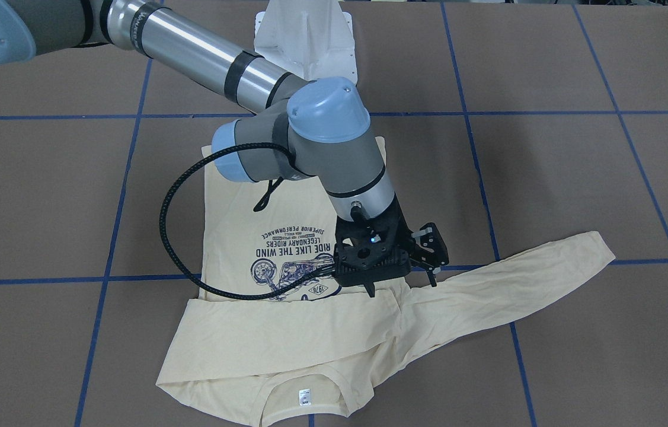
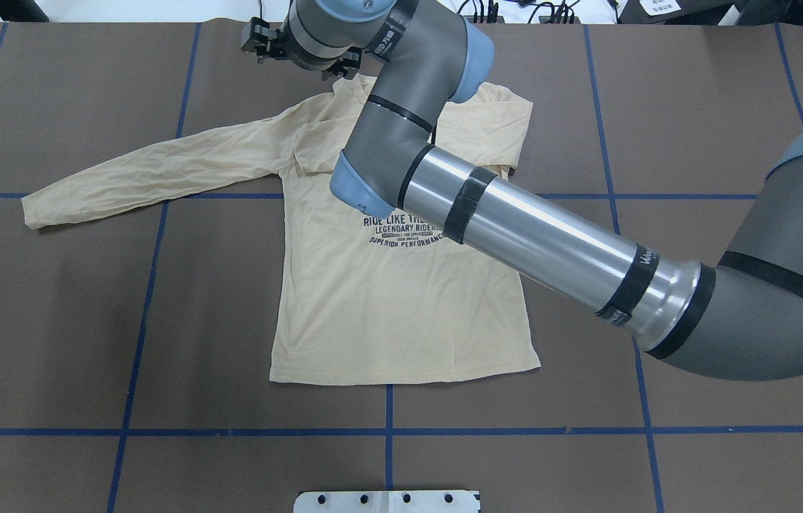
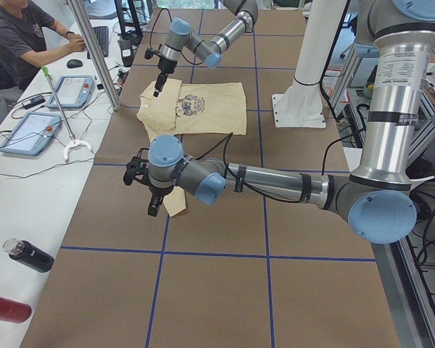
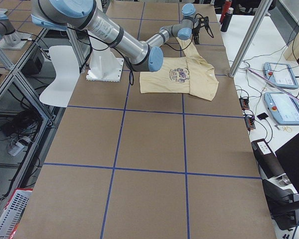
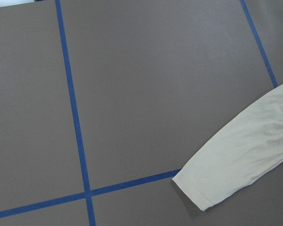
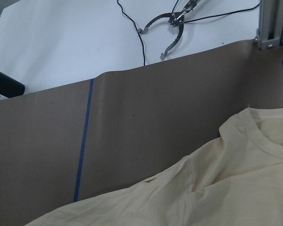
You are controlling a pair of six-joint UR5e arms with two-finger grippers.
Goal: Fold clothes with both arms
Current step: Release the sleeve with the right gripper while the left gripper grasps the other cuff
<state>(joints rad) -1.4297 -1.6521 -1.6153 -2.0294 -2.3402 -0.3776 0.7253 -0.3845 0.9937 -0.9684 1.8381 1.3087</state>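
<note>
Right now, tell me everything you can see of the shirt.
The shirt is pale cream-yellow thin knit, long-sleeved, lying flat on the table, navy motorcycle print up, hem toward the robot. One sleeve stretches out to the robot's left; the other is folded across the chest. A white label shows inside the collar. The open right gripper hangs over one shoulder.

The right arm [image 1: 191, 50] and left arm [image 3: 268, 180]: silver tubes, grey joints, light blue caps.
Black bands ring the right arm's tube, one with white lettering; a braided black cable [image 1: 161, 216] loops out from just behind the fingers [image 1: 370, 289] of the black right gripper [image 1: 402, 286].
</note>
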